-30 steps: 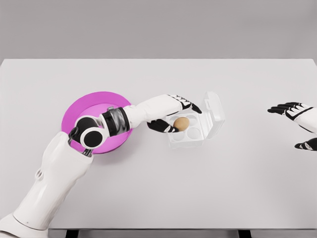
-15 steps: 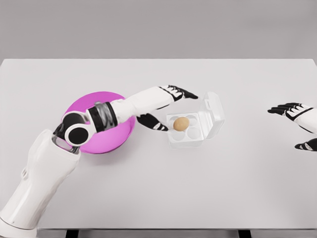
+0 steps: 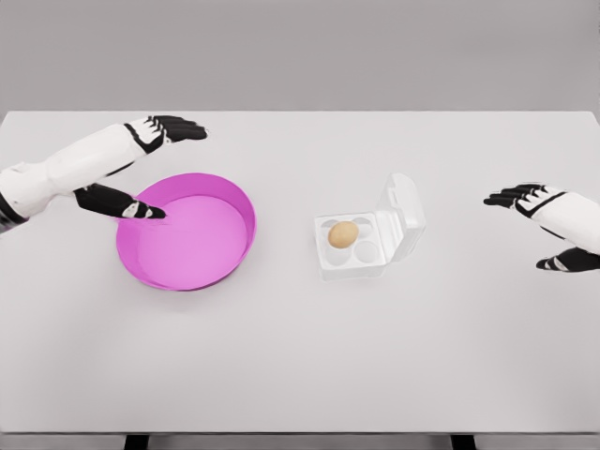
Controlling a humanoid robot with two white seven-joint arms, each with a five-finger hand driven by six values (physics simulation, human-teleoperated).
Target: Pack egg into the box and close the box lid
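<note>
Sitting in the lid-up box [image 3: 367,239], egg [image 3: 343,233]; both hands [image 3: 141,169] [image 3: 544,225] spread, arms cropped.

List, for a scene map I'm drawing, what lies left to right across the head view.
left hand → pink bowl → egg in the clear box → the box's raised lid → right hand.

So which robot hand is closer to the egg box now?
The right robot hand. It hovers open to the right of the clear egg box, on the side where its lid stands up. The left robot hand is open over the pink bowl's far-left rim.
</note>
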